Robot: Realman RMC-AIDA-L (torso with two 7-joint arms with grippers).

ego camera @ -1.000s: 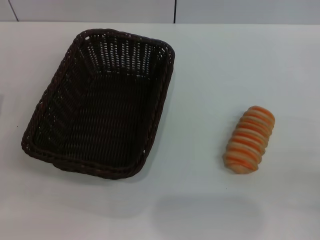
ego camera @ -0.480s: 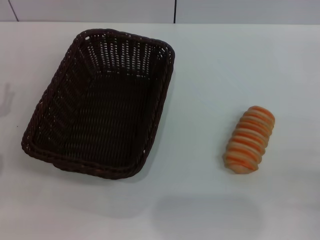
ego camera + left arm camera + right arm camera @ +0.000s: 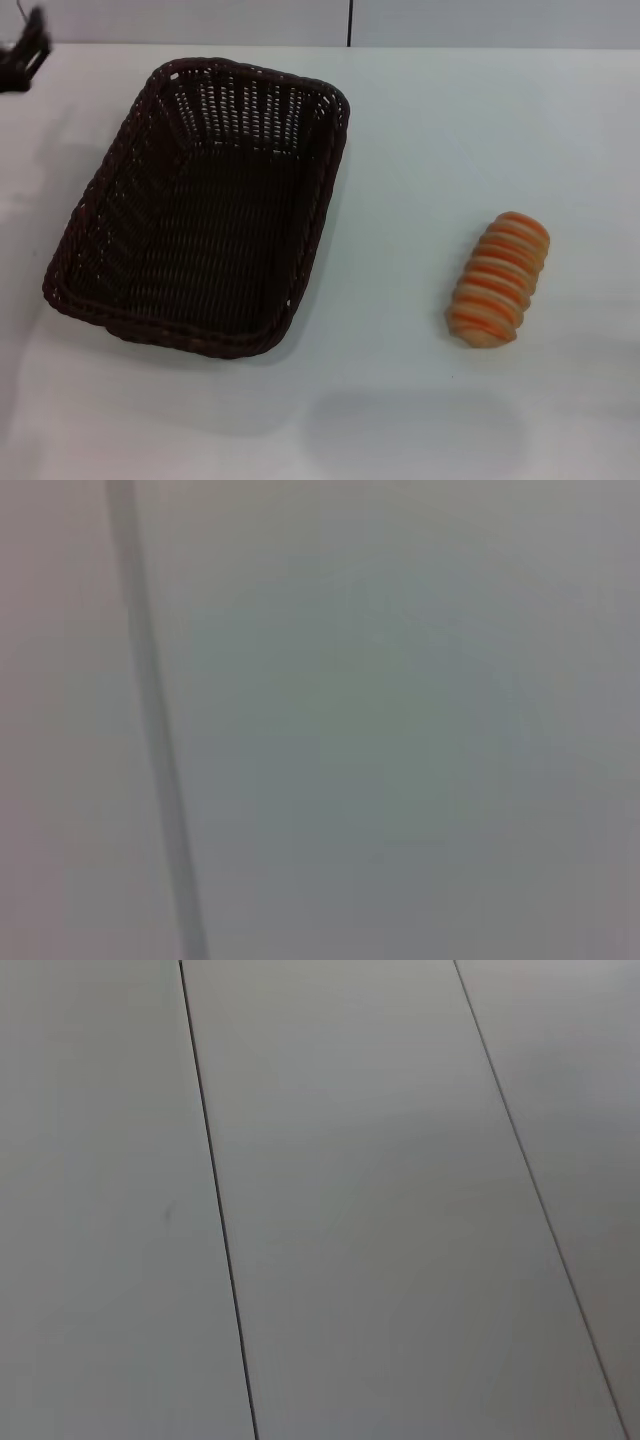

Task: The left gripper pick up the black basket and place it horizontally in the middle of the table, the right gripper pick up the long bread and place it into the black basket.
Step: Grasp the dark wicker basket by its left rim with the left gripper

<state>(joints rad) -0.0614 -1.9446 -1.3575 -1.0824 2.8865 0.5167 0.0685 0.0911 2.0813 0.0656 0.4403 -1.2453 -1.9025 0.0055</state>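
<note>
The black basket [image 3: 205,205] is a large dark woven wicker tray on the left half of the white table [image 3: 420,130], its long side running front to back and a little askew. The long bread [image 3: 498,279], an oblong loaf with orange and cream stripes, lies on the table to the right of the basket, well apart from it. The tip of my left gripper [image 3: 25,55] shows as a dark blurred shape at the far left edge, beyond the basket's far left corner. My right gripper is out of view. Both wrist views show only pale grey panels with dark seams.
A pale wall with a dark vertical seam [image 3: 350,22] runs behind the table's far edge. Bare white tabletop lies between the basket and the bread and along the front.
The left gripper's dark tip has come into the head view at the far left edge. The basket and the bread have not moved.
</note>
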